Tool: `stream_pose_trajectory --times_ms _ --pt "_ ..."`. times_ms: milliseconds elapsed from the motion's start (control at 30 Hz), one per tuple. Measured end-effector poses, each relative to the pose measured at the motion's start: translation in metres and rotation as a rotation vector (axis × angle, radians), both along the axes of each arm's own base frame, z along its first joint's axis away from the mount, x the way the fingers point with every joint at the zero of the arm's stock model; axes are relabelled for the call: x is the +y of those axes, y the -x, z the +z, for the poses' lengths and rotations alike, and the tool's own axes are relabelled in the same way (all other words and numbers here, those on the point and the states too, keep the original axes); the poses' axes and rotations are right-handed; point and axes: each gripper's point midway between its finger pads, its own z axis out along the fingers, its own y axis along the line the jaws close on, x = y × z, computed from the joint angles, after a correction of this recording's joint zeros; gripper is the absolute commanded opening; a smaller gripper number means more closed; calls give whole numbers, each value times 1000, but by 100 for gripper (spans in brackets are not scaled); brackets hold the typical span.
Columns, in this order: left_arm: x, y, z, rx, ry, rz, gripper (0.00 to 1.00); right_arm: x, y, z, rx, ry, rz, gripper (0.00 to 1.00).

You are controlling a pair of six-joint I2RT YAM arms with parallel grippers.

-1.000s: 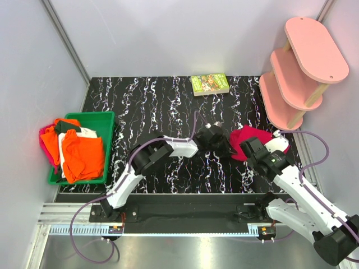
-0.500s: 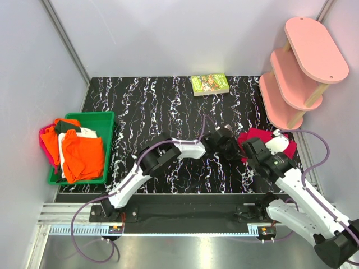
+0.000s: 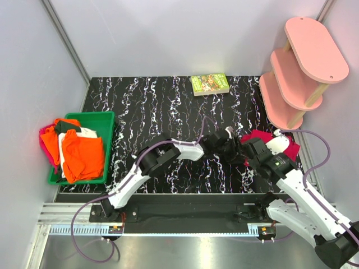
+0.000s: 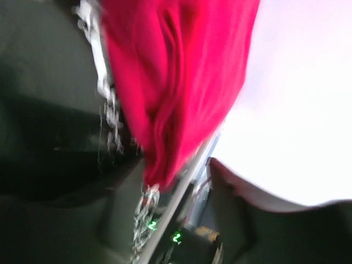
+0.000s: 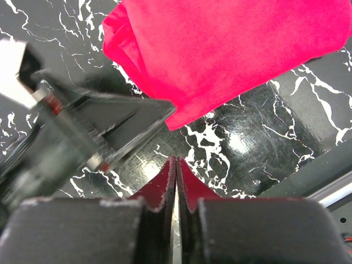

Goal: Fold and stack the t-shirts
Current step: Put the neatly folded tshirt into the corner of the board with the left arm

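Observation:
A crimson-red t-shirt lies bunched on the black marbled table at the right; it also fills the top of the blurred left wrist view. My left gripper reaches across to its left edge, and its jaws stand apart with only the cloth's hanging tip near them. Just below the shirt my right gripper is shut on nothing, over bare table. Orange, white and magenta-pink t-shirts lie heaped in the bin at the far left.
The green bin stands at the table's left edge. A small green-covered book lies at the back. A pink tiered shelf stands at the back right. The left gripper crosses close in front of the right wrist camera.
My left gripper swept right carrying the red shirt's edge, bunching the shirt narrower toward the right, then opened its jaws. The right arm shifted slightly and stayed shut.

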Motion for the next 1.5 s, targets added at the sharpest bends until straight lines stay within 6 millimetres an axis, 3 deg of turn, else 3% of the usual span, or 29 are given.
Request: stream_pose_trajectory --times_ms 100,133,267,333,433,467,633,667,733,800,900,1067,1167,1267,1367,1500 --pt "18 9 17 -46 1 -10 77 0 0 1 -6 2 8 22" --pt "25 12 22 -59 -5 -11 77 0 -1 2 -8 2 10 29" --pt "49 20 41 -116 -12 -18 73 1 -3 3 -19 -1 13 35" --pt "62 21 46 -144 -33 -18 69 2 -4 4 -23 -1 14 31" --pt "88 23 52 -207 -113 -14 62 0 -6 4 -26 10 7 12" --pt "97 22 54 -233 -148 -10 61 0 -7 2 -21 17 -3 0" --pt "144 15 82 -397 -328 15 46 3 -17 -16 50 65 -16 0" --pt "156 14 90 -433 -359 25 38 5 -20 -22 75 76 -17 0" --pt "181 14 107 -501 -418 42 31 9 -28 -35 126 98 -17 0" --pt "204 16 122 -556 -459 62 23 14 -38 -42 155 109 -13 0" --pt "241 21 136 -621 -533 89 20 20 -61 -47 166 115 5 0" --pt "294 39 124 -649 -643 82 19 26 -105 -53 131 78 35 0" --pt "317 50 111 -642 -701 58 20 25 -130 -68 155 59 26 0" --pt "331 57 108 -649 -732 34 20 30 -150 -95 207 38 34 0" --pt "337 59 113 -672 -729 31 21 39 -154 -114 252 15 63 0" --pt "346 63 116 -694 -733 22 22 49 -168 -117 237 -16 80 0"
